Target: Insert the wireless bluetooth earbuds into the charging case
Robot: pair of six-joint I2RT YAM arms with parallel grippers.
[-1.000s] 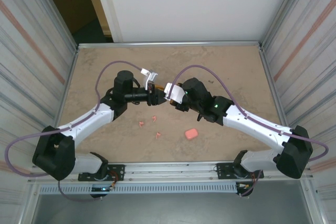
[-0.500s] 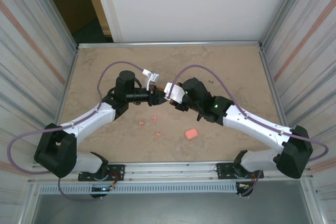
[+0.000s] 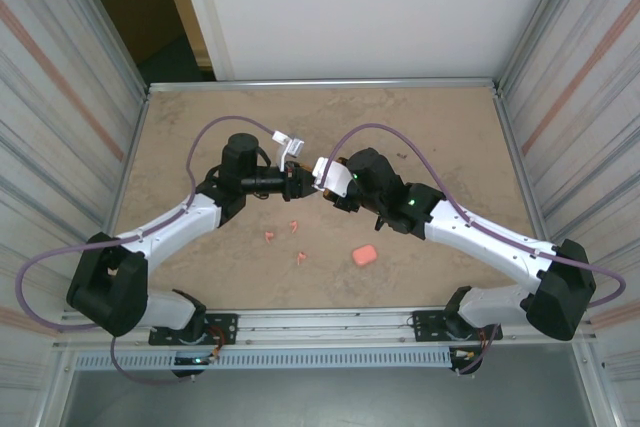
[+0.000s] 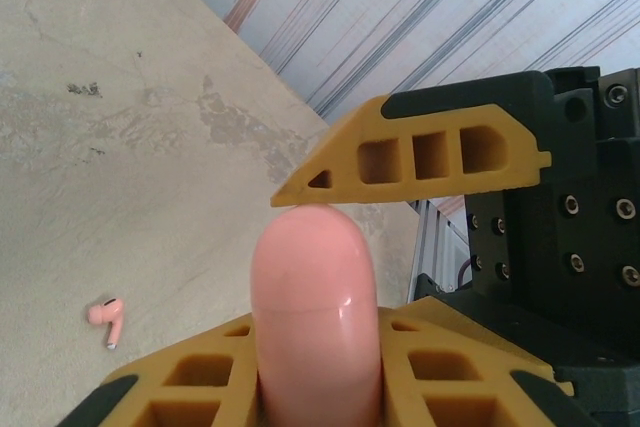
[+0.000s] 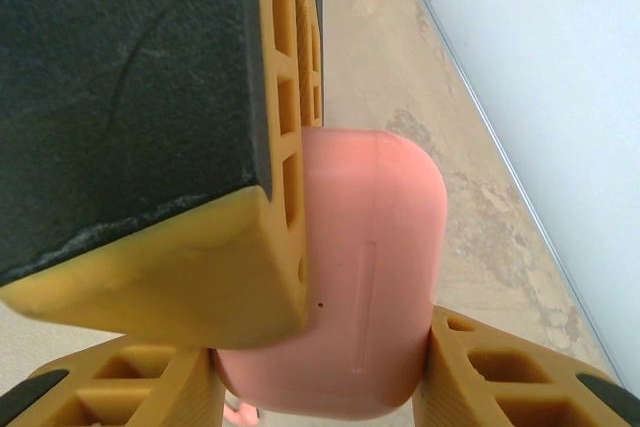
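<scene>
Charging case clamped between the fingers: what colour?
Salmon pink, glossy charging case; shows best in the right wrist view.

The left arm & right arm are clad in white shells w/ black joint housings. A purple cable is looped back from behind each set of jaws. Jaws are moulded in mustard-yellow plastic w/ cut-out cells, backed by a black block w/ hex screws.

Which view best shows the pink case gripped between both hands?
Right wrist: the pink case is close, broad face on, its rounded corners and a faint line clear. Left wrist shows its narrow rounded end and lid seam. In top external it is too small to make out.
</scene>
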